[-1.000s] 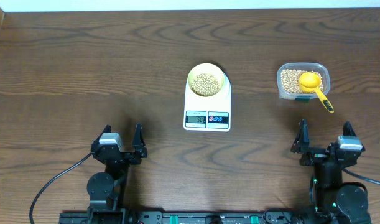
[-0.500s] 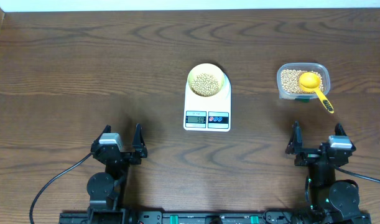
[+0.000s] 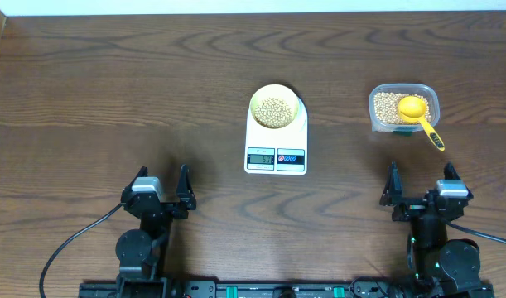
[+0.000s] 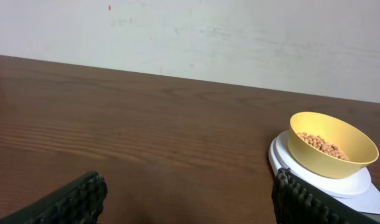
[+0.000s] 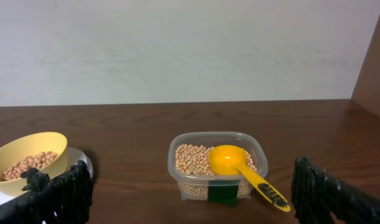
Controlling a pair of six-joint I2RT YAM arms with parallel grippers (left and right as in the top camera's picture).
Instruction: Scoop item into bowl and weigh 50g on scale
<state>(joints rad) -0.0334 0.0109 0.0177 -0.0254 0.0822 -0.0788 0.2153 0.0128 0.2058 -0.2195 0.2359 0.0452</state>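
so the only thing that's moved in the last second is the right gripper [image 3: 420, 172]. it slid a bit to the left along the near edge of the table [image 3: 112, 83] and then settled, with no change over the last half second. the left gripper [image 3: 162, 174] hasn't budged. both have their jaws spread wide with nothing in them.

what that tells me: looks like the arms are parking, not reaching for anything. the bowl [image 3: 255, 101] sits on the far end of the scale [image 3: 275, 170], roughly mid table, with a layer of beans [image 3: 275, 111] in it. the scoop [image 3: 414, 108] is lying in the tub [image 3: 373, 116] over toward the right edge, its handle poking out past the tub's near right corner. the display shows digits but i can't read them for sure from overhead, so i can't say if it's really on 50. my guess is the weighing is done or close to it.

relative to the grippers, the bowl is well apart from both. it's farther from the near edge and sits between them, a little nearer the left one. the left wrist cam shows it off to the right, and the right wrist cam shows it off to the left. the tub is almost straight ahead of the right gripper, near it but not touching.
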